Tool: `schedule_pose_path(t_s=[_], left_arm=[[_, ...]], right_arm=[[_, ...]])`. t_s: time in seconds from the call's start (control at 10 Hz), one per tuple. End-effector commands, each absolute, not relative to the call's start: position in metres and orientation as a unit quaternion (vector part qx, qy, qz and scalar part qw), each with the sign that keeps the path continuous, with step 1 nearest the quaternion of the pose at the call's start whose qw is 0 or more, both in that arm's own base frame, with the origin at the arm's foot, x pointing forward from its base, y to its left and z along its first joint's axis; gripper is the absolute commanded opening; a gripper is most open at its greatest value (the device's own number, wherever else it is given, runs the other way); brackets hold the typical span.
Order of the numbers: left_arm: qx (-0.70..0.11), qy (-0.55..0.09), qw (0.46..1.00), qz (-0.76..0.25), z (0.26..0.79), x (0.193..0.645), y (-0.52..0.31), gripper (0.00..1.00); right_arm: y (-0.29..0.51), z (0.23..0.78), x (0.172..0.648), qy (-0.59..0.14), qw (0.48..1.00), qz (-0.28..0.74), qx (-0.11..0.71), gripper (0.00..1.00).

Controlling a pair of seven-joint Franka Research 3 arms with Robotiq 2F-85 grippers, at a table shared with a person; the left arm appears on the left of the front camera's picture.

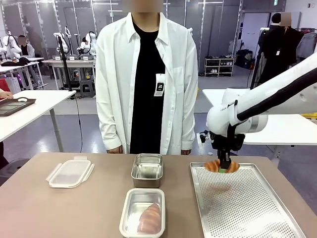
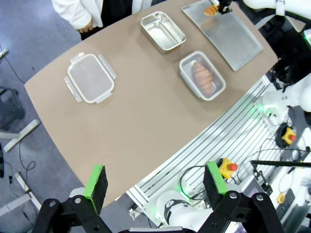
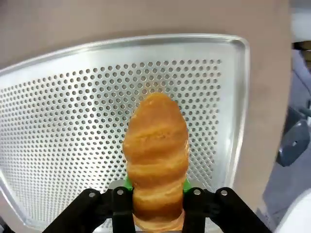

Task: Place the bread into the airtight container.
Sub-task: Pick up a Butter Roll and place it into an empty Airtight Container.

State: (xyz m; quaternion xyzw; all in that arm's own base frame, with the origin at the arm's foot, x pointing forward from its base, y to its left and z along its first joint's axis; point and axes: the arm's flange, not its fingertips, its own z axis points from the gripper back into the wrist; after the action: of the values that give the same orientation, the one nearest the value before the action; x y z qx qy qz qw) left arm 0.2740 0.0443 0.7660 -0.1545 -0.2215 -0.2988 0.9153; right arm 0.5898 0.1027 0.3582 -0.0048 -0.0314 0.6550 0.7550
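Though only far one open, near container (image 1: pixel 126 219) with bread (image 1: pixel 151 217), far container (image 1: pixel 147 170) empty

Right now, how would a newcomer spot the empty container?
Find the perforated tray on the table's right. Left of it stand two steel containers, one behind the other. The empty container is the farther, nearer the person; the near container holds bread.

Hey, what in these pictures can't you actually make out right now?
Right wrist view: the held bread hides the right gripper's contact with it; the bottom edge cuts off its lower end.
Front view: the bottom edge cuts off the tray's near end.
Left wrist view: the held bread is too small to show the grip.
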Motion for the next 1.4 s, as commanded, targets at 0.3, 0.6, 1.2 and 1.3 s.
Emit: schedule_pose_path(t_s=[0.3, 0.6, 1.2, 1.3], left_arm=[[-0.153, -0.221, 0.912, -0.310, 0.766, 0.273, 0.045, 1.00], [-0.153, -0.221, 0.912, -0.310, 0.766, 0.273, 0.045, 1.00], [-0.153, -0.221, 0.912, -0.310, 0.766, 0.273, 0.045, 1.00], [-0.153, -0.221, 0.912, -0.310, 0.766, 0.273, 0.045, 1.00]], right_arm=[[0.173, 0.422, 0.565, -0.037, 0.769, 0.637, -0.041, 0.32], [0.274, 0.433, 0.548, -0.047, 0.769, 0.635, -0.058, 0.32], [0.387, 0.407, 0.538, -0.058, 0.755, 0.652, -0.044, 0.32], [0.393, 0.408, 0.537, -0.064, 0.758, 0.648, -0.040, 0.32]])
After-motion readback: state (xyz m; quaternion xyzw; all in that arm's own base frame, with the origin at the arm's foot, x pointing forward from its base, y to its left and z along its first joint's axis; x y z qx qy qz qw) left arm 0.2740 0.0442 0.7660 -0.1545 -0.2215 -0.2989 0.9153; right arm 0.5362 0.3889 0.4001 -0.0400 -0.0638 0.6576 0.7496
